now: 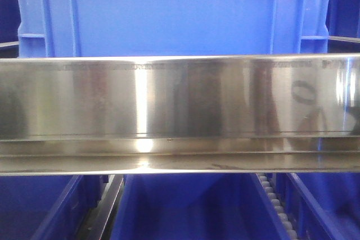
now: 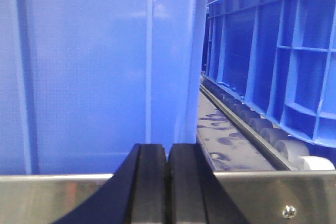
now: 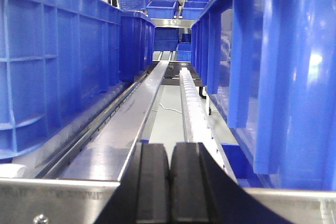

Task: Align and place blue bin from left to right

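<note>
Tall blue bin [image 1: 169,15] sits centred behind the steel rail [image 1: 180,99]. My L gripper [image 2: 167,182] faces its wall; R gripper [image 3: 169,182] is alongside. Both are pinched closed and empty. I judge we're pre-push; next I nudge the bin rightward, square to the rail.

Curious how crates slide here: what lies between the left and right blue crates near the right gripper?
Right wrist view: a flat steel track and a strip of white rollers, with floor showing between them.
</note>
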`<state>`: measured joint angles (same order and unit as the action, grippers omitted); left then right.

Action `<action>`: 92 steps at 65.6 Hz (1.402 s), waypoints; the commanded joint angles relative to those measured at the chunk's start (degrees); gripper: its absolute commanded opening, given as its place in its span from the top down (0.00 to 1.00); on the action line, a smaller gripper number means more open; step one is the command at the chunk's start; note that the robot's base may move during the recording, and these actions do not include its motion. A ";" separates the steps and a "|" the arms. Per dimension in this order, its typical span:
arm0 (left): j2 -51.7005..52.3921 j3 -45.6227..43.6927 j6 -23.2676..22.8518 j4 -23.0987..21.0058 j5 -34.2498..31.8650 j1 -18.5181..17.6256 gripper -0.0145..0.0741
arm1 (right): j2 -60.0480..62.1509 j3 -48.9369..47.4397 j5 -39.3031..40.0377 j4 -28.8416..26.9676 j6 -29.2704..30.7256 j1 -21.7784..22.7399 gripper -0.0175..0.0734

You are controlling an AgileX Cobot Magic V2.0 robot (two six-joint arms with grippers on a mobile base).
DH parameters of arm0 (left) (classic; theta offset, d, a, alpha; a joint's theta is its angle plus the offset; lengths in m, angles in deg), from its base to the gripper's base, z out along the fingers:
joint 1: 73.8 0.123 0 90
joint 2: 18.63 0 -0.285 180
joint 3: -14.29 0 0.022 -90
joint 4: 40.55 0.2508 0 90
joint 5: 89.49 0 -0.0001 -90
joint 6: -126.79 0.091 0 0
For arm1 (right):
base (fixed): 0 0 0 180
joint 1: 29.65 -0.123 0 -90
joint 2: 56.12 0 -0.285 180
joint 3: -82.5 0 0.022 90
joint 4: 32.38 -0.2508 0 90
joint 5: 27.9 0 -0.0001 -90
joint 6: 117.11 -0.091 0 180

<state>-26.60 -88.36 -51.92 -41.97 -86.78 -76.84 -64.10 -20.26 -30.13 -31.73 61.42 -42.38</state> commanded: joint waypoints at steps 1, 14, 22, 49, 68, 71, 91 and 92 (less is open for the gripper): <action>0.18 -0.14 0.00 -0.20 -0.61 -0.27 0.96 | 0.19 -0.02 1.25 -0.15 0.36 -0.02 0.89; 0.18 -0.14 0.00 -0.20 -0.61 -0.27 0.96 | 0.19 -0.02 1.46 -0.15 0.36 -0.02 0.89; 0.18 -0.14 0.00 -0.20 -0.98 -0.27 0.96 | 0.19 -0.02 2.94 -0.15 0.36 -0.02 0.89; 0.18 -0.14 0.00 -0.20 -3.75 -0.27 0.96 | 0.19 -0.02 3.58 -0.15 0.36 -0.02 0.89; 0.18 -3.00 0.00 -0.87 -4.57 -0.27 0.96 | 0.19 -3.28 1.11 -0.15 0.36 -0.02 0.89; 0.18 -4.73 0.00 -0.87 -2.71 -0.27 0.96 | 0.19 -5.42 -1.06 -0.15 0.36 -0.02 0.89; 0.18 -18.70 0.00 -0.87 7.93 -0.27 0.96 | -0.05 -19.18 -13.11 -0.15 0.36 -0.02 0.89; 0.18 -19.34 0.00 -0.87 8.30 -0.27 0.96 | -0.31 -19.73 -13.25 -0.15 0.36 -0.02 0.89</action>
<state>-26.42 -103.83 -51.92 -42.44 -80.57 -76.84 -63.91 -36.79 -42.33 -31.73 61.42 -42.38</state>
